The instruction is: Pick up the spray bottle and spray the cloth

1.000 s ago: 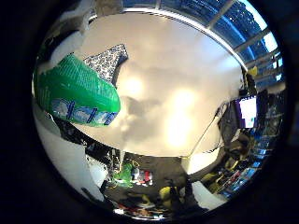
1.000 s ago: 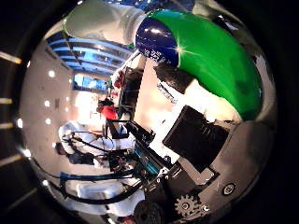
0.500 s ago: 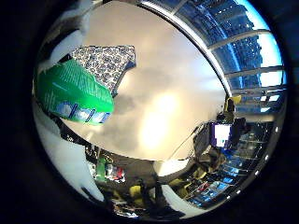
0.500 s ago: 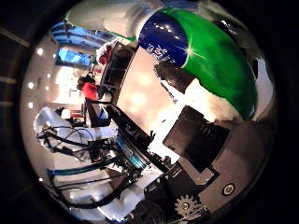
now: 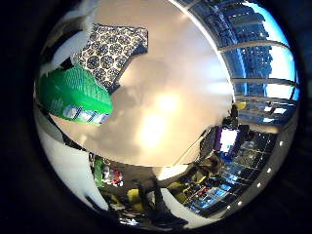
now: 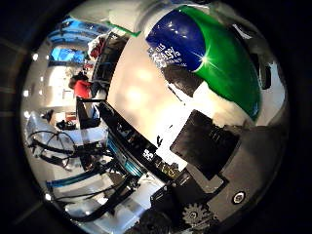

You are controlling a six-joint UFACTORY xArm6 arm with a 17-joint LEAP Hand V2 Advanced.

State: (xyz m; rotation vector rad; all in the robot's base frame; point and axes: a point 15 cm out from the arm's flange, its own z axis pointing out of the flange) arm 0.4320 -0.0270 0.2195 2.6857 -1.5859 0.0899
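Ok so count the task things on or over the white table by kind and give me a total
Spray bottles: 1, green spray bottle close to the robot hand
Cloths: 1, patterned cloth lying on the table
Total: 2

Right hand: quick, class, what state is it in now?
Right hand: shut on the green spray bottle, which sits close against the palm above the table and the patterned cloth.
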